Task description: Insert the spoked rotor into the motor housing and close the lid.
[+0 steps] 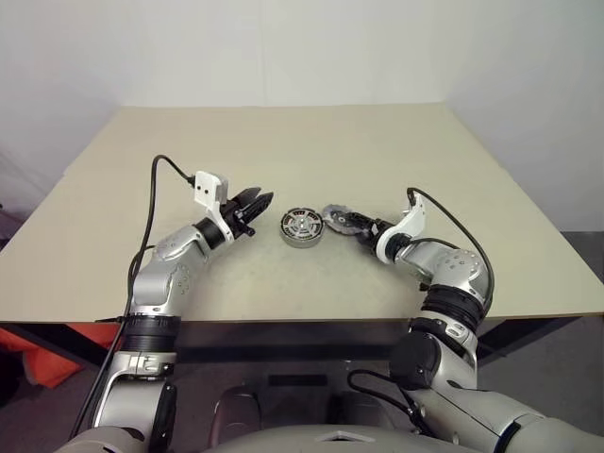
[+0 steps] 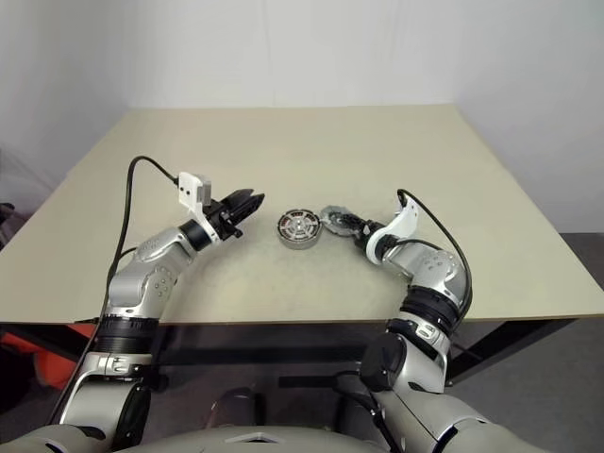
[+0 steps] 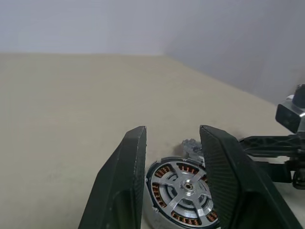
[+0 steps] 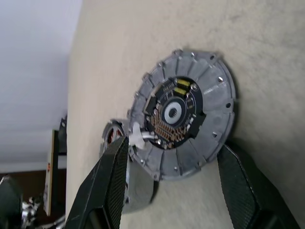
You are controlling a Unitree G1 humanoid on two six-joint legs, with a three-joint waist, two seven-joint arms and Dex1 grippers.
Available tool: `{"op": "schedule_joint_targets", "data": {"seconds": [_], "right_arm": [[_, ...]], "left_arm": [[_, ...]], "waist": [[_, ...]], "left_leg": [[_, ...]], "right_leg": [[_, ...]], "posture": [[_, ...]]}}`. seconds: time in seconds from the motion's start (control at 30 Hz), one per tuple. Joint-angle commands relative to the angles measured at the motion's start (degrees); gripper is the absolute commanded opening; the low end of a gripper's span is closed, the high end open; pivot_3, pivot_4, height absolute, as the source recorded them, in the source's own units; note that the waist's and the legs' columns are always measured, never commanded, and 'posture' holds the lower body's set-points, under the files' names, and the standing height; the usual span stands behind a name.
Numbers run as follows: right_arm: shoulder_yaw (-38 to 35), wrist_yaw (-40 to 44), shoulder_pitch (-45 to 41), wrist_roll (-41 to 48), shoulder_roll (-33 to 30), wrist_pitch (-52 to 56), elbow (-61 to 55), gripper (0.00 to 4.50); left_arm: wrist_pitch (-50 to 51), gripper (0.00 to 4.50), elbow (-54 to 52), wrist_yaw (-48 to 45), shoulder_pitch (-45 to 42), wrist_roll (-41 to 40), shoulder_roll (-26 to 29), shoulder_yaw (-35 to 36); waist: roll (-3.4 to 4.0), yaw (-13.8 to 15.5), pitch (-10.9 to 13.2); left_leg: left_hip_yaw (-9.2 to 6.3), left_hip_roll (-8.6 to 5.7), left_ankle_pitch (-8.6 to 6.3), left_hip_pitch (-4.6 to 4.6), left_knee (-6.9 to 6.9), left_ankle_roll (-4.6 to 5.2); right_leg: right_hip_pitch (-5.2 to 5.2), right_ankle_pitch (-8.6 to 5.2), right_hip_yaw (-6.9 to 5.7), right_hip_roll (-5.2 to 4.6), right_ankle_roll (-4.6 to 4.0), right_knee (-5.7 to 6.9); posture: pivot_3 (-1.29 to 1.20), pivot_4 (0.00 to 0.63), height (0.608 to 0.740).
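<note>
On the matte beige surface (image 1: 283, 283) we see the motor housing (image 1: 302, 226), a squat silver cup ringed with copper windings, the spoked rotor (image 3: 183, 188) already seated inside, just ahead of our left jaws (image 1: 261, 201), parted and empty. Our right jaws (image 4: 174, 183) stand wide around the lid (image 4: 186, 114), a ribbed grey disc; whether they grip it we cannot tell.

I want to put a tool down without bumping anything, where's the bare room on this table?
The far half of the table, behind both hands, is bare, as are the strips along its left and right edges. It's crowded mid-table: the housing sits between the left hand and the right hand, whose jaws stand open around the lid beside it.
</note>
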Motion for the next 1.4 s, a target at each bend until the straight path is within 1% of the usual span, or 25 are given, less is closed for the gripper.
{"op": "schedule_joint_targets", "data": {"seconds": [0.03, 0.2, 0.3, 0.33, 0.37, 0.5, 0.7, 0.73, 0.8, 0.83, 0.93, 0.97, 1.07, 1.17, 1.23, 1.33, 1.4], "right_arm": [[2.6, 0.6, -2.4, 4.1, 1.2, -5.1, 3.2, 3.21], [5.4, 3.1, -5.0, 6.6, 0.9, -13.3, 8.3, 3.21], [7.1, 4.4, -6.4, 8.1, 0.1, -16.1, 10.7, 3.21], [8.2, 5.5, -6.9, 8.6, 0.1, -17.1, 10.7, 3.21], [9.3, 6.4, -7.3, 9.0, 0.1, -17.8, 10.5, 3.21], [13.2, 9.6, -7.3, 11.8, -0.2, -16.8, 7.7, 3.21], [20.2, 12.3, -5.6, 13.6, -0.8, -15.3, 2.0, 3.21], [21.0, 12.4, -5.4, 13.6, -1.0, -15.5, 1.8, 3.21], [22.2, 12.6, -5.1, 13.6, -1.3, -16.0, 1.6, 3.21], [22.8, 12.6, -4.9, 13.5, -1.5, -16.3, 1.6, 3.21], [27.0, 14.9, -3.8, 11.2, -2.7, -19.1, 0.6, 3.21], [29.3, 16.3, -3.0, 9.9, -3.4, -20.7, 0.0, 3.21], [40.1, 21.5, -0.5, 1.7, -7.0, -28.8, -0.1, 3.21], [48.4, 24.8, 0.2, -5.8, -10.4, -36.7, 3.0, 3.21], [52.4, 26.4, 0.3, -9.8, -11.6, -41.8, 5.3, 3.21], [54.7, 27.9, -0.7, -12.1, -11.7, -45.0, 9.3, 3.77], [55.4, 27.9, -1.3, -13.6, -11.4, -47.5, 11.4, 4.39]], "left_arm": [[-0.2, 1.88, -2.6, 0.4, -0.4, -0.1, 0.6, 0.6], [-0.2, 1.88, -3.3, 0.8, 0.1, 0.1, 0.4, 0.1], [-0.1, 1.88, -3.5, 1.0, 0.3, 0.1, 0.3, 0.0], [-0.1, 1.88, -3.7, 1.1, 0.5, 0.2, 0.3, -0.1], [-0.1, 1.88, -3.8, 1.1, 0.8, 0.2, 0.3, -0.1], [-0.1, 1.88, -4.3, 1.4, 1.3, 0.3, 0.2, -0.2], [-0.1, 1.88, -4.5, 1.8, 1.5, 0.2, 0.5, 0.5], [-0.1, 1.88, -4.4, 1.9, 1.5, 0.2, 0.5, 0.6], [-0.1, 1.88, -4.3, 2.0, 1.4, 0.1, 0.7, 0.8], [-0.1, 1.88, -4.3, 2.0, 1.4, 0.1, 0.8, 0.8], [-0.2, 1.88, -4.2, 1.9, 1.5, 0.0, 1.1, 1.1], [-0.2, 1.88, -4.2, 1.9, 1.5, 0.0, 1.3, 1.3], [-0.6, 1.88, -3.8, 1.4, 1.7, 0.2, 2.4, 1.8], [-1.1, 1.88, -3.1, 0.9, 2.2, 0.9, 3.7, 1.7], [-1.3, 1.88, -3.0, 0.8, 2.5, 0.9, 4.0, 1.8], [-1.5, 1.88, -3.4, 1.0, 3.4, 1.1, 4.1, 1.6], [-1.5, 1.88, -3.8, 1.2, 3.8, 1.2, 3.9, 1.5]], "waist": [[0.00, 0.0, 0.0], [0.01, 0.1, 0.0], [0.01, 0.1, 0.0], [0.01, 0.1, 0.0], [0.01, 0.2, 0.0], [0.01, 0.1, 0.0], [0.01, 0.2, 0.0], [0.01, 0.2, 0.0], [0.01, 0.2, 0.0], [0.01, 0.2, 0.0], [0.01, 0.2, 0.0], [0.01, 0.2, 0.0], [0.01, 0.2, 0.0], [0.00, 0.1, 0.0], [0.00, 0.2, 0.0], [0.00, 0.1, 0.0], [-0.01, 0.1, 0.0]], "left_leg": [[0.00, 0.01, 0.00, 0.01, 0.00, 0.00], [0.01, 0.07, 0.00, -0.12, 0.00, 0.00], [0.02, 0.05, -0.01, -0.33, 0.00, 0.02], [0.02, 0.05, -0.04, -0.36, 0.00, 0.05], [0.02, 0.05, -0.07, -0.42, -0.02, 0.11], [0.03, 0.04, -0.26, -0.49, -0.02, 0.21], [0.03, 0.06, -0.25, -0.45, -0.01, 0.18], [0.03, 0.07, -0.25, -0.43, -0.01, 0.16], [0.02, 0.07, -0.22, -0.37, 0.00, 0.12], [0.02, 0.08, -0.21, -0.35, 0.00, 0.10], [0.02, 0.08, -0.19, -0.36, 0.00, 0.06], [0.02, 0.08, -0.19, -0.36, 0.00, 0.06], [0.01, 0.08, -0.20, -0.40, 0.00, 0.08], [0.01, 0.08, -0.21, -0.42, 0.00, 0.09], [0.01, 0.10, -0.21, -0.41, 0.01, 0.09], [0.02, 0.10, -0.23, -0.41, 0.06, 0.13], [0.01, 0.10, -0.24, -0.42, 0.08, 0.15]], "right_leg": [[-0.02, 0.00, -0.01, 0.01, 0.00, -0.01], [-0.15, 0.01, -0.02, 0.07, -0.01, 0.01], [-0.25, 0.05, -0.02, 0.06, -0.08, 0.02], [-0.26, 0.06, -0.02, 0.07, -0.12, 0.01], [-0.28, 0.21, -0.02, 0.07, -0.45, 0.00], [-0.29, 0.14, -0.02, 0.07, -0.69, -0.03], [-0.28, 0.12, -0.04, 0.08, -0.69, -0.02], [-0.26, 0.10, -0.04, 0.08, -0.66, -0.02], [-0.23, -0.11, -0.04, 0.08, -0.28, -0.02], [-0.22, -0.11, -0.04, 0.08, -0.28, -0.01], [-0.23, -0.11, -0.04, 0.08, -0.27, 0.01], [-0.23, -0.11, -0.04, 0.08, -0.27, 0.01], [-0.24, -0.11, -0.05, 0.08, -0.28, 0.00], [-0.25, -0.11, -0.05, 0.09, -0.28, -0.01], [-0.25, -0.11, -0.05, 0.09, -0.28, -0.01], [-0.23, -0.11, -0.05, 0.09, -0.28, 0.00], [-0.23, -0.10, -0.05, 0.09, -0.29, 0.01]], "posture": [[0.00, 0.000, 0.740], [0.00, 0.000, 0.740], [0.00, 0.000, 0.740], [0.00, 0.000, 0.740], [0.00, 0.000, 0.740], [0.00, 0.000, 0.740], [0.00, 0.000, 0.740], [0.00, 0.000, 0.740], [0.00, 0.000, 0.740], [0.00, 0.000, 0.740], [0.00, 0.000, 0.740], [0.00, 0.000, 0.740], [0.00, 0.000, 0.740], [0.00, 0.000, 0.740], [0.00, 0.000, 0.740], [0.00, 0.000, 0.740], [0.00, 0.000, 0.740]]}}
